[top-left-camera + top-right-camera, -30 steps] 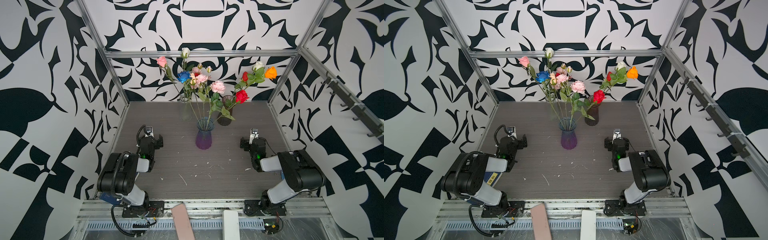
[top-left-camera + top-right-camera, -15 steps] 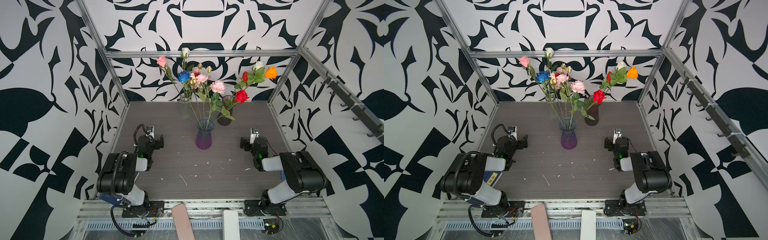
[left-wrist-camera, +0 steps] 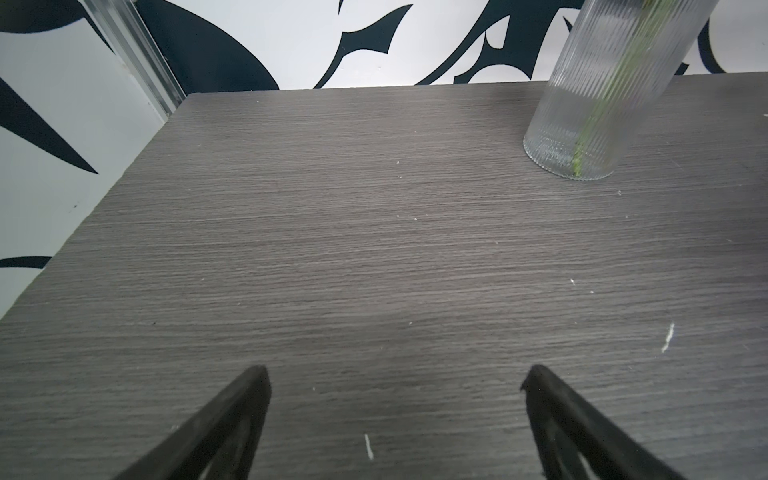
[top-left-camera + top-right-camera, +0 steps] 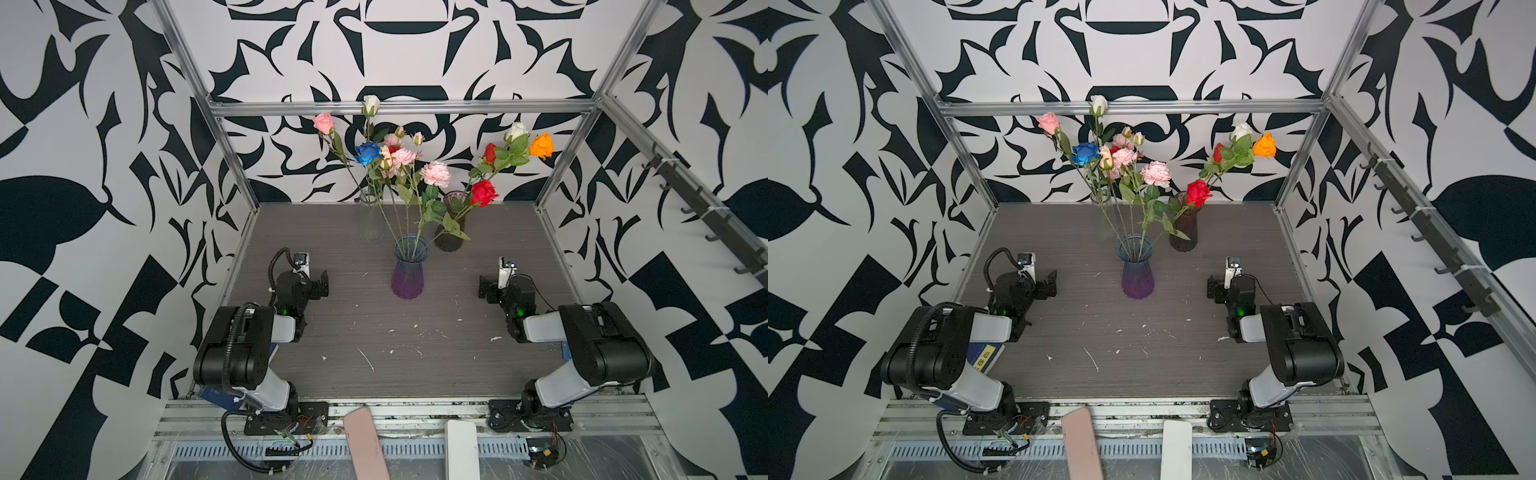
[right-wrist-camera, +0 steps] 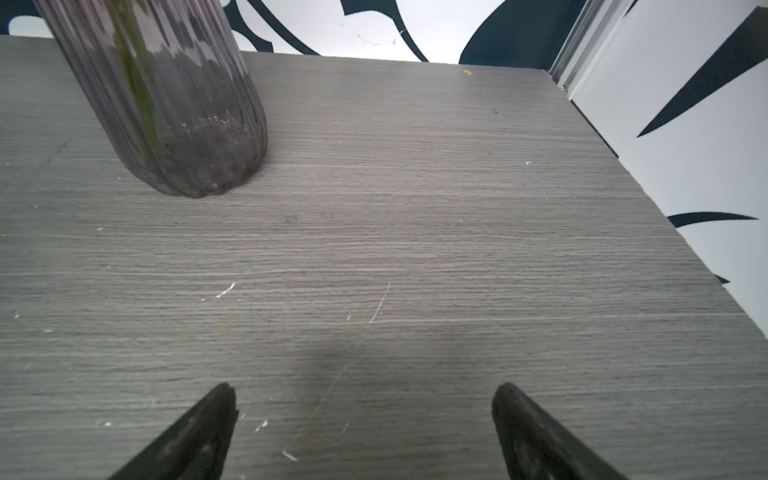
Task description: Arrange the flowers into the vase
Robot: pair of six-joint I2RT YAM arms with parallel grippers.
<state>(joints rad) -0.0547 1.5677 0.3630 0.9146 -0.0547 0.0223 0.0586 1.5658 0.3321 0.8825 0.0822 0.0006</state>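
A purple-and-blue vase (image 4: 408, 272) (image 4: 1138, 274) stands mid-table holding several flowers (image 4: 435, 173), among them ruffled pink blooms and a blue rose (image 4: 368, 153). A clear ribbed vase (image 4: 371, 220) (image 3: 594, 104) behind it holds a green stem. To its right, a dark smoky vase (image 4: 450, 232) (image 5: 166, 104) holds red (image 4: 483, 192), orange and white roses. My left gripper (image 4: 305, 284) (image 3: 395, 374) rests low, left of the purple vase, open and empty. My right gripper (image 4: 505, 286) (image 5: 363, 395) sits low on the right, also open and empty.
Metal frame posts and patterned walls close in the grey table (image 4: 415, 345) on three sides. A rail of hooks (image 4: 706, 216) runs along the right wall. A pink slab (image 4: 365, 440) and a white slab (image 4: 461, 449) lie on the front rail. White specks dot the tabletop.
Both arms have shifted only slightly, staying low beside their bases. The grippers stay open and the flowers have not moved.
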